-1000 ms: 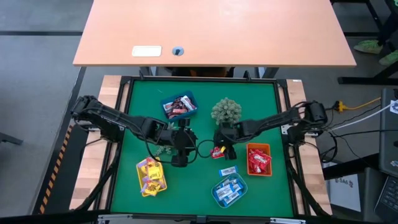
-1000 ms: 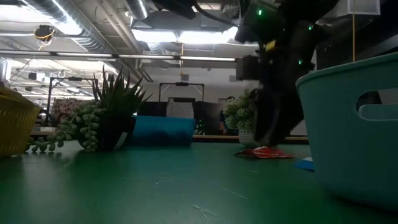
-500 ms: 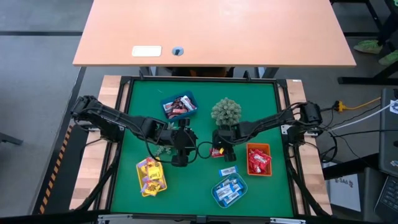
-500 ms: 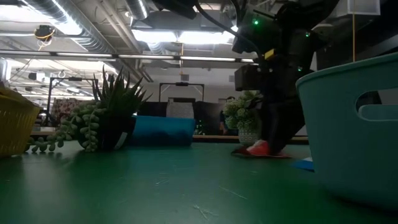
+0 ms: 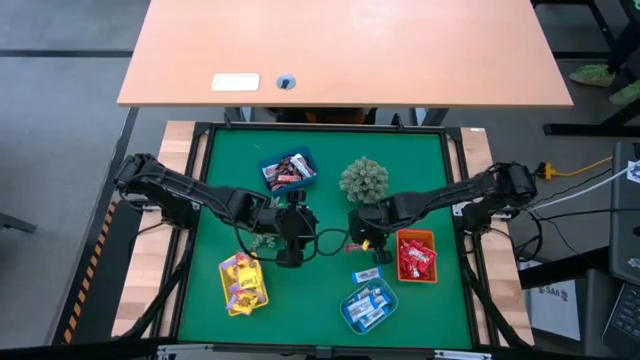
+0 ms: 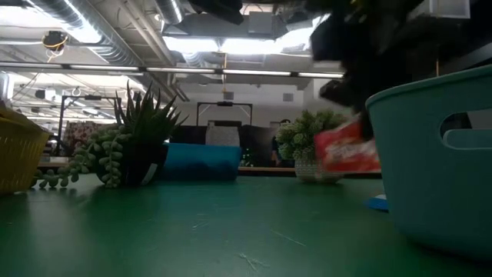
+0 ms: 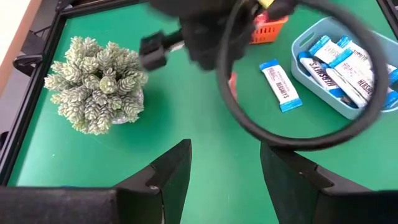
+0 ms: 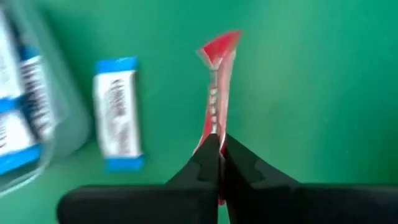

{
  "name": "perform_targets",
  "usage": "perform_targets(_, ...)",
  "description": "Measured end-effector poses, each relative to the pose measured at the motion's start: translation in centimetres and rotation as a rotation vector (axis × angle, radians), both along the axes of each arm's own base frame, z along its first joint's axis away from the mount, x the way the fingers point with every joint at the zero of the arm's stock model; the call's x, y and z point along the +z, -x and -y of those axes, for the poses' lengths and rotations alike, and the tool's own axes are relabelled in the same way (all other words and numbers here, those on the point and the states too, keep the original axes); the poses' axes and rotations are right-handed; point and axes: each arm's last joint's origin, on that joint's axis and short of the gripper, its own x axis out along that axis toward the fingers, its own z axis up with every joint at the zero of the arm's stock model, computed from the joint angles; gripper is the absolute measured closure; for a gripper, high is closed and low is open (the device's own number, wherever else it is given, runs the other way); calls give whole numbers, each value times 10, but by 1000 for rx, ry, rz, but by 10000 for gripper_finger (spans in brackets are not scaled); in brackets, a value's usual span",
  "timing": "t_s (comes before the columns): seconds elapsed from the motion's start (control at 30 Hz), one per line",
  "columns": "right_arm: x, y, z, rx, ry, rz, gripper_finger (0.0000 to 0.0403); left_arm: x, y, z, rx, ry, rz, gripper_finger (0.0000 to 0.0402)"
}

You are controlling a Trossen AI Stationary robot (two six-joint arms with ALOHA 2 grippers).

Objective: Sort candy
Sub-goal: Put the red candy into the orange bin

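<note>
Red candy point(image 8: 216, 93): pinched in right tool point(image 8: 217, 152), lifted off tabletop point(image 8: 311, 93)
Left tool point(image 7: 224, 163): fingers partly open, empty

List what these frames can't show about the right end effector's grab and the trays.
- Right end effector: blurred in the low view; its fingers are just a dark smear above the red candy.
- Red candy brand: edge-on in the right wrist view.
- Teal tray contents: walled off in the low view.
- Orange tray: mostly behind the right arm in the left wrist view.
</note>
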Motion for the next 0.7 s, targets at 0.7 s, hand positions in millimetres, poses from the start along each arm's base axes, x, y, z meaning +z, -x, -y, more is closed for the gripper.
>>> perform_targets(0.7,52,108,-54,-255,127,-398,393,0,0,0,-2,0,5,223)
